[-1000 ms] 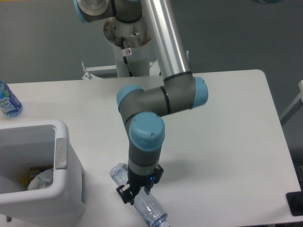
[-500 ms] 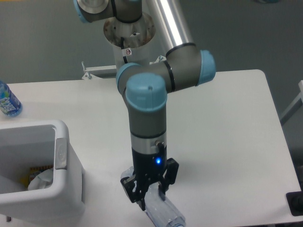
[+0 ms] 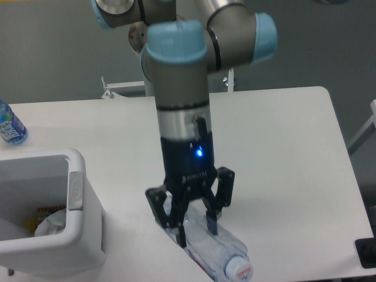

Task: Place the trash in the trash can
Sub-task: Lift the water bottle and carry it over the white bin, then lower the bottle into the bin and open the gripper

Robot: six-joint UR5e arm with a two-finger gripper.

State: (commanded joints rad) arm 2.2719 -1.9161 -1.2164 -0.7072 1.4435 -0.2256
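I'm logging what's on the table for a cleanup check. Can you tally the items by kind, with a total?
Crushed clear plastic bottle held between the gripper's fingers: 1
Crumpled translucent-white plastic wrapper in the bin: 1
Blue-labelled water bottle at the table's left edge: 1
Large white plastic rectangular bin: 1
Total: 4

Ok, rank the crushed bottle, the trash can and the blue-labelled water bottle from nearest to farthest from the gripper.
1. Crushed bottle: between the fingers of the gripper, front edge of the table.
2. Trash can: to the image left, front corner.
3. Blue-labelled water bottle: far left edge, farthest.
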